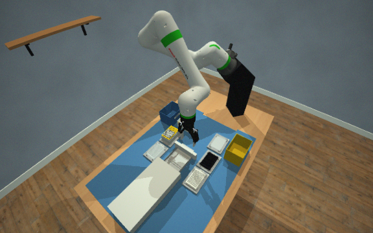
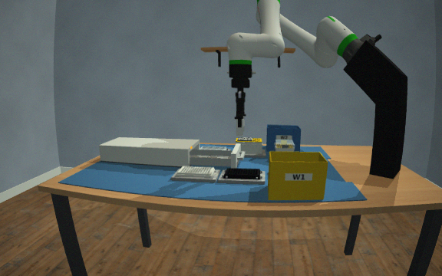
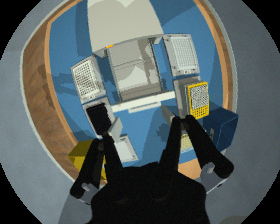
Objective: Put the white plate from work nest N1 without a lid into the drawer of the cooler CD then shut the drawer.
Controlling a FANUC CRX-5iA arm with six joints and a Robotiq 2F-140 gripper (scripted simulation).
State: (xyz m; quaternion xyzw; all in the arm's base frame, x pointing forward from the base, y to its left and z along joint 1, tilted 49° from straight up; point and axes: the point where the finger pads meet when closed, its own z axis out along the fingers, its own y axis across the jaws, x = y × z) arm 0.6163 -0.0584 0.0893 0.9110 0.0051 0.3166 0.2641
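One pincer (image 2: 240, 124) (jaws apart, empty) hangs above open drawer (image 1: 177, 159).

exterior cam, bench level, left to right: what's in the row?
Cooler housing → open drawer → white plate → black plate → yellow bin W1 → arm's black pedestal. Gripper hangs open above the drawer's front.

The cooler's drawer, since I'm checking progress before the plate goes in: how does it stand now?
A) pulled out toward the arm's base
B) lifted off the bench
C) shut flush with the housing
A: the drawer juts out of the cooler housing, its front bar below the gripper.
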